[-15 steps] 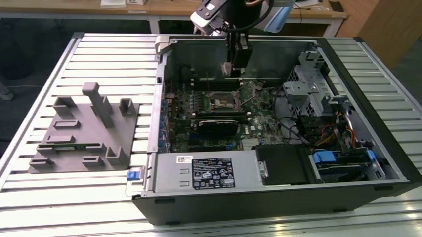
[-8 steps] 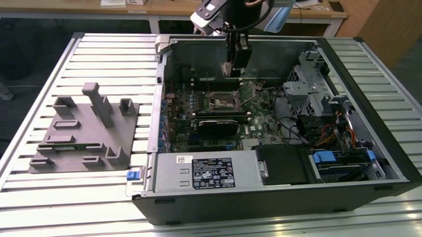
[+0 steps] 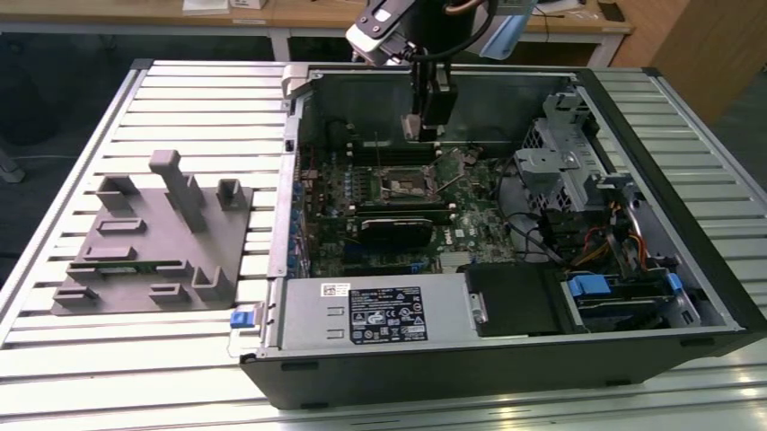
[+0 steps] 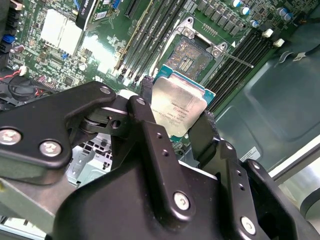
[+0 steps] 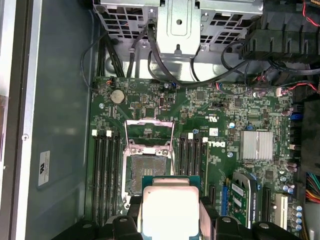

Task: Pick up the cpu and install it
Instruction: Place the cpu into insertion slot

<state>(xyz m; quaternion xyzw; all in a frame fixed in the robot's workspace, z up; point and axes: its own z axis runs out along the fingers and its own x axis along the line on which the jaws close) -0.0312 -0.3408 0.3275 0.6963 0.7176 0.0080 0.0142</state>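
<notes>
Over the motherboard (image 5: 220, 107) inside the open case (image 3: 504, 359) on the tabletop (image 3: 144, 359), the pincer (image 4: 177, 104) is pinching the cpu (image 5: 170, 212) flat by two opposite edges, with the open socket (image 5: 145, 172) just beside and below it, edges looking pretty much parallel.

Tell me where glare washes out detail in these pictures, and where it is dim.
First wrist view: the chip in the pincer glares almost white, its print lost. Second wrist view: the same chip shows its print, but a heat sink is blown out. Exterior view: the tabletop slats glare white, the inside of the case and the floor beyond the table are dim.
</notes>
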